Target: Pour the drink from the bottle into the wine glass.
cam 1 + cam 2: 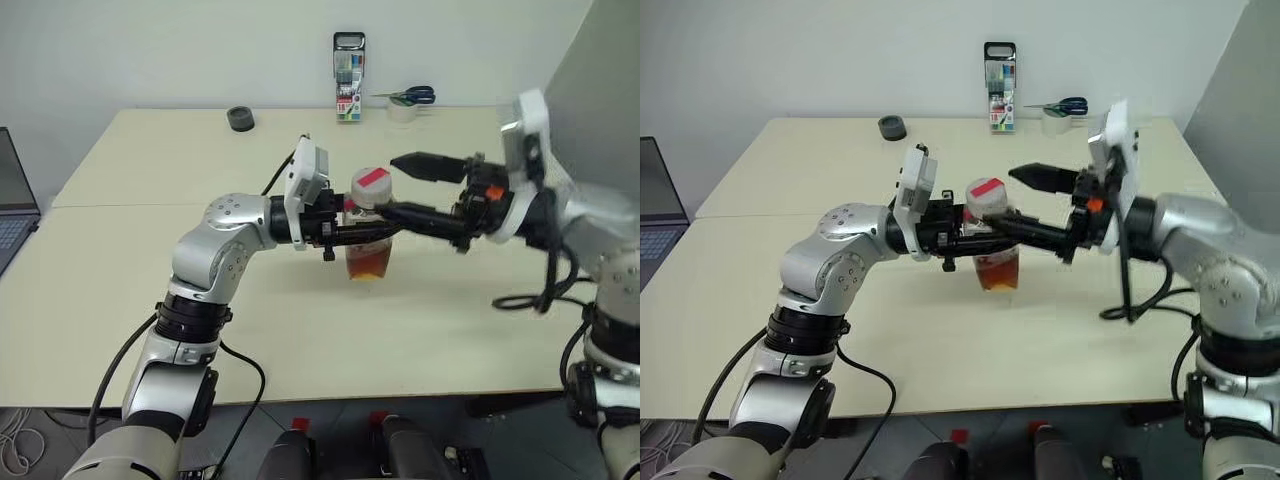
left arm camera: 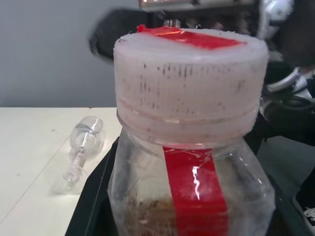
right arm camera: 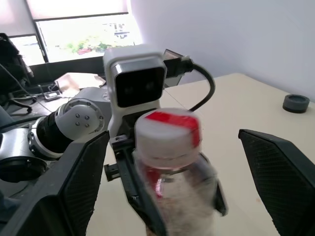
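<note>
Clamped in the left gripper (image 1: 340,232), the slick, light plastic bottle (image 1: 369,240) awaited a cap (image 1: 372,184) grip; right gripper (image 1: 395,187) gaped.

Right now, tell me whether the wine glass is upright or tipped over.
Tipped over. In the left wrist view the wine glass lies on its side on the table, bowl, stem and foot all resting along the surface.

I see a clear bottle (image 1: 369,240) with a whitish cap (image 1: 371,186) under a red strip, and another red strip down its side – amber-brown drink (image 1: 368,264) at the bottom. Black fingers (image 1: 425,166), cream table (image 1: 150,170), colourless wine glass (image 2: 83,147).
</note>
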